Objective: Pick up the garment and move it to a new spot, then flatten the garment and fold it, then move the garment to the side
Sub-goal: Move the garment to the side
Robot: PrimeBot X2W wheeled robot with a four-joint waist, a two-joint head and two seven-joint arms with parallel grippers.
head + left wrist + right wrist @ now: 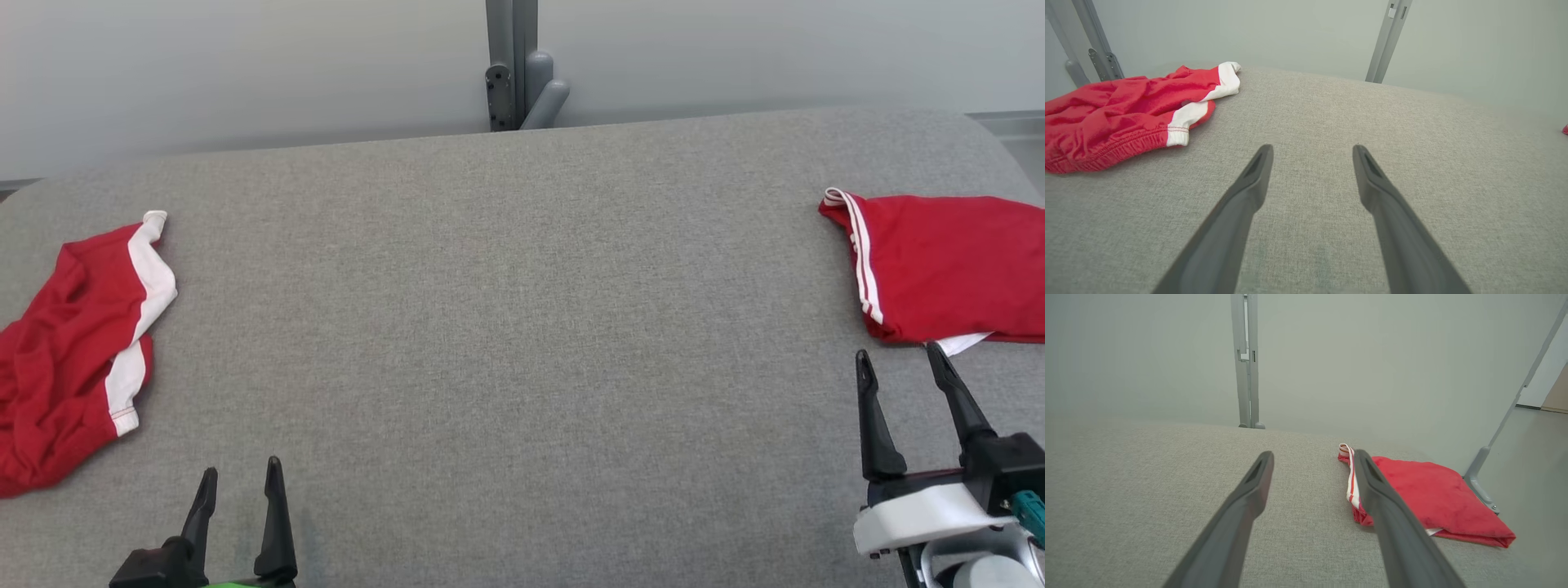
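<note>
One crumpled garment (65,359), one folded garment (947,269)

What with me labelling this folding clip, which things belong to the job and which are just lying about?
Job: crumpled red garment, left; padded table under it; left gripper and right gripper, both open, empty.
Lying about: folded red garment, right, seemingly already done; grey post behind.
</note>
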